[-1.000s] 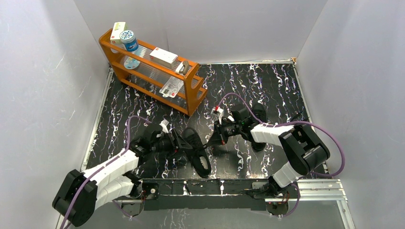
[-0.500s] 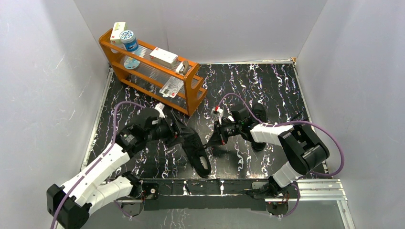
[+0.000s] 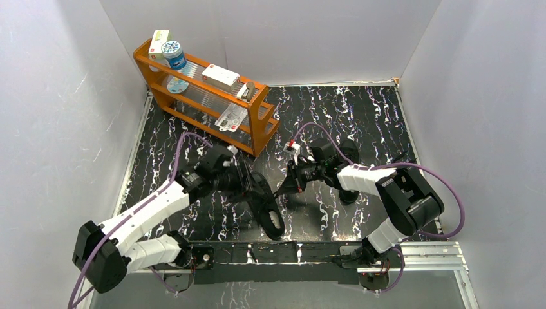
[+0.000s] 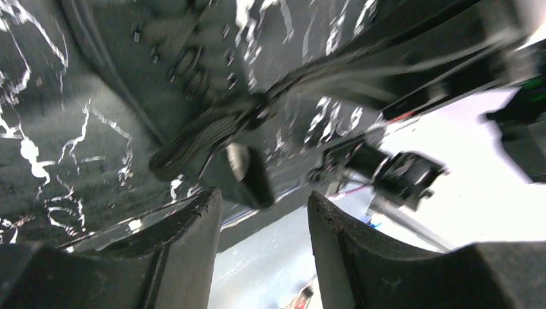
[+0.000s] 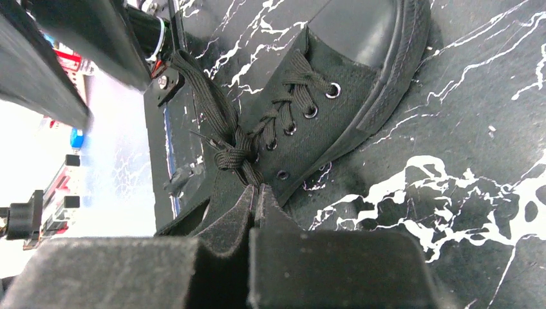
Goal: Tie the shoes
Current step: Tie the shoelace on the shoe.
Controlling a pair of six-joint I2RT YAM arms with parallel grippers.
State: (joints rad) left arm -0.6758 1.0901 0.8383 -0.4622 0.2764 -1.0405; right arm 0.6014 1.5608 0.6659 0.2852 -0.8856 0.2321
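Note:
One black shoe [image 3: 270, 209] lies in front of the arms with its toe toward the back. In the right wrist view this shoe [image 5: 335, 71] shows its lacing and a loose knot [image 5: 235, 158]. My right gripper [image 5: 256, 190] is shut on the lace just behind that knot, and from above the right gripper [image 3: 283, 188] sits at the shoe's right side. My left gripper [image 3: 248, 182] hovers over the shoe's far end. Its jaws stand open around nothing in the blurred left wrist view [image 4: 264, 196], with the bunched laces [image 4: 206, 132] beyond them. The second shoe [image 3: 348, 193] lies partly hidden under the right arm.
An orange rack [image 3: 206, 96] with boxes and a jar stands at the back left, close behind the left gripper. White walls close in the marbled black table [image 3: 360, 116] on three sides. A metal rail [image 3: 425, 254] runs along the near edge.
The left arm has risen and turned a little, keeping its gripper over the shoe's far end. The right gripper has stayed shut on the lace and shifted slightly.

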